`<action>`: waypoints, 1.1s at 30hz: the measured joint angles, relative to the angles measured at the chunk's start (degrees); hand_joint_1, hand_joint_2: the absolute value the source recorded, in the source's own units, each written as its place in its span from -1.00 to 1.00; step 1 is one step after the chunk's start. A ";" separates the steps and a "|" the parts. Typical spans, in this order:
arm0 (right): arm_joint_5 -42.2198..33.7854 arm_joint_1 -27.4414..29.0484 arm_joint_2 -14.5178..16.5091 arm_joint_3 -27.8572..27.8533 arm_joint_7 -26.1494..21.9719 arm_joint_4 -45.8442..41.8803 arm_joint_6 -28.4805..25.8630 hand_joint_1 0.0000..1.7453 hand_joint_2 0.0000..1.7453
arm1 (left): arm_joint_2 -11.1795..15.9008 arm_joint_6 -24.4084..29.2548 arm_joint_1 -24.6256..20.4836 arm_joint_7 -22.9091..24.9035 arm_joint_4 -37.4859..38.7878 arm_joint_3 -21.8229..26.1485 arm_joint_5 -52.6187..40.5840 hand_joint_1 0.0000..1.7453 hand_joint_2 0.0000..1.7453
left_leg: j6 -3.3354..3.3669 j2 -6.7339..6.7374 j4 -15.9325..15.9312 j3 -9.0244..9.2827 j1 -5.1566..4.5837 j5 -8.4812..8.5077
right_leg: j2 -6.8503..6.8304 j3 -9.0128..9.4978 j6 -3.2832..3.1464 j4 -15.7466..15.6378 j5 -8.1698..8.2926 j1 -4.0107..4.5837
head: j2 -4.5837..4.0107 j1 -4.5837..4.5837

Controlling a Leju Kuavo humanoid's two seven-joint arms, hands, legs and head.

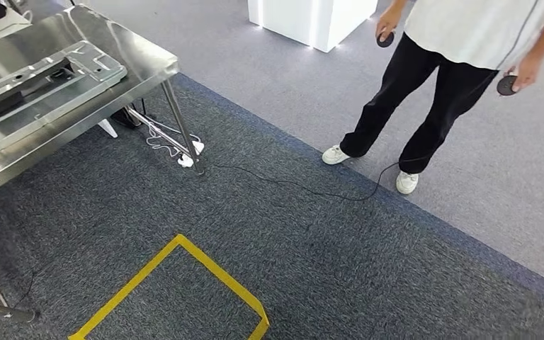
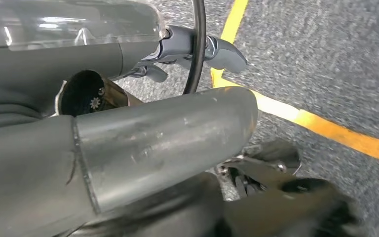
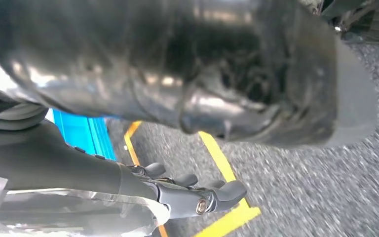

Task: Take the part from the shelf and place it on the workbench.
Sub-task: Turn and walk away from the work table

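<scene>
The steel bench (image 1: 149, 67) fills the ten o'clock corner of the head view, its shiny top carrying a long pressed-metal part (image 1: 42, 81) that lies flat along the bench surface, near the front edge. Thin steel legs (image 1: 182, 127) drop from the bench corner to the grey carpet (image 1: 312, 248), where a white plug and loose cable (image 1: 184, 152) sit beside the leg foot. A thin black cord (image 1: 304, 188) trails from there toward three o'clock. On the carpet at six o'clock, yellow tape (image 1: 212, 269) marks a square outline. At one o'clock a person (image 1: 453, 64) in black trousers and white shoes stands on the lighter carpet, holding a dark round controller (image 1: 386, 39) in one hand and another (image 1: 506, 85) in the other. A white box-like block (image 1: 312, 21) stands at twelve o'clock.

In the left wrist view, the left robot hand (image 2: 197, 52) hangs over the carpet above a yellow tape line (image 2: 325, 128); its fingers are open and hold nothing, with a black cable passing across them. In the right wrist view, the right robot hand (image 3: 197, 190) also hangs over tape (image 3: 227, 217), fingers open and empty.
</scene>
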 joint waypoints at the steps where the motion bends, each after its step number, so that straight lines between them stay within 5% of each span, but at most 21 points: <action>1: 0.27 0.02 0.02 -0.02 0.07 0.00 0.20 -1.00 -1.00 | 0.03 0.09 -0.01 -0.21 0.00 0.28 0.27 -1.00 -1.00 | 0.15 -0.25 2.19 -1.17 -0.05 -0.27 | 0.80 -0.08 -0.09 0.03 0.06 0.20 | 0.00 0.00; 3: 0.72 0.10 0.05 -0.04 -0.03 0.00 0.38 -1.00 -1.00 | 0.06 0.09 -0.18 -0.54 0.00 0.79 0.64 -1.00 -1.00 | 0.85 -0.69 0.33 -0.62 -0.31 2.37 | 2.42 -0.07 -0.18 0.13 0.15 0.52 | 0.00 0.01; 6: 1.05 0.02 0.33 -0.05 -0.27 0.00 0.39 -1.00 -1.00 | 0.29 0.08 -0.59 -0.88 0.00 1.28 0.75 -1.00 -1.00 | 2.56 -4.28 -10.93 4.37 -0.90 8.07 | 4.53 -0.03 -0.01 0.30 0.30 0.60 | 0.00 0.03; 8: 1.13 -0.16 0.61 -0.07 -0.31 0.00 0.40 -1.00 -1.00 | 0.52 0.08 -0.90 -0.96 0.00 1.55 0.77 -1.00 -1.00 | 3.16 -5.86 -13.67 5.28 -1.18 8.67 | 5.75 -0.44 0.61 0.24 0.67 0.27 | 0.00 0.01; 10: 1.18 -0.14 0.72 -0.08 -0.33 0.00 0.41 -1.00 -1.00 | 0.52 0.08 -1.15 -0.98 0.00 1.71 0.78 -1.00 -1.00 | 3.49 -4.80 -14.71 5.56 -1.19 9.33 | 6.65 -0.71 1.39 -0.01 1.15 0.02 | 0.00 -0.02; 12: 1.36 0.01 0.72 -0.10 -0.63 0.00 0.37 -1.00 -1.00 | 0.48 -0.02 -1.20 -0.99 0.00 1.80 0.75 -1.00 -1.00 | 3.83 -3.34 -16.36 6.30 -0.89 10.37 | 4.50 -1.44 1.78 1.36 0.15 0.23 | 0.00 0.03; 14: 1.70 -0.05 0.69 -0.10 -1.39 0.00 0.25 -1.00 -1.00 | 0.32 -0.38 -1.22 -1.07 0.00 1.96 0.81 -1.00 -1.00 | 3.95 -1.58 -17.19 6.54 -0.82 10.94 | 1.12 -4.24 2.16 7.07 -3.51 0.34 | 0.00 0.09; 16: 2.02 -0.20 0.65 -0.10 -1.90 0.00 0.15 -1.00 -1.00 | -0.04 -0.76 -1.38 -1.32 0.00 2.15 1.12 -1.00 -1.00 | 3.87 0.35 -17.05 6.23 -0.81 10.91 | -0.04 -7.33 2.86 13.63 -6.51 -0.01 | 0.00 0.11; 18: 2.33 -0.20 0.42 -0.10 -1.60 0.00 0.20 -1.00 -1.00 | -0.62 -0.89 -1.81 -1.67 0.00 2.40 1.61 -1.00 -1.00 | 3.47 2.04 -16.61 5.97 -0.60 10.62 | -0.59 -6.74 3.63 13.37 -5.45 -0.62 | 0.00 0.13; 20: 2.62 -0.20 0.04 -0.10 -1.14 0.00 0.22 -1.00 -1.00 | -1.18 -0.89 -2.24 -1.83 0.00 2.73 1.87 -1.00 -1.00 | 2.63 3.39 -15.65 5.86 -0.29 9.99 | -2.53 -2.57 4.37 6.30 -2.40 -1.22 | 0.00 0.15; 23: 2.50 -0.29 -0.15 -0.25 -1.55 -0.04 -0.07 -1.00 -1.00 | -1.35 -0.63 -2.12 -1.20 0.00 3.09 1.54 -1.00 -1.00 | 1.00 4.95 -14.12 5.75 -0.39 8.47 | -4.81 0.39 3.47 0.90 -0.97 -1.15 | 0.00 0.05; 25: 1.92 -0.05 -0.28 -0.72 -1.83 -0.07 -0.36 -1.00 -1.00 | -1.27 -0.25 -1.71 -0.23 0.00 3.19 1.07 -1.00 -1.00 | 0.30 5.91 -14.04 6.14 -0.17 8.07 | -3.62 0.24 2.22 1.21 -1.02 -0.81 | 0.00 -0.05; 28: 1.33 0.20 -0.43 -1.58 -0.14 -0.07 -0.13 -1.00 -1.00 | -0.78 0.30 -0.87 0.55 0.00 3.40 0.73 -1.00 -1.00 | -0.24 3.12 -10.07 4.83 0.38 4.73 | -1.93 -0.01 1.06 1.06 -0.73 -0.63 | 0.00 -0.10; 31: 1.29 0.27 -0.33 -2.04 1.84 -0.05 0.53 -1.00 -1.00 | -0.25 0.57 0.03 -0.29 0.00 3.90 1.16 -1.00 -1.00 | 0.16 -0.01 0.83 -0.40 0.23 -0.60 | -0.02 -0.31 0.47 1.06 -0.63 -0.04 | 0.00 -0.14; 33: 1.21 0.41 -0.16 -2.49 1.76 -0.04 0.54 -1.00 -1.00 | 0.02 0.59 0.36 -0.08 0.00 4.13 1.15 -1.00 -1.00 | 1.03 -0.49 2.22 -1.56 -0.20 0.61 | 1.59 -0.27 0.32 1.08 -0.61 0.43 | 0.00 -0.14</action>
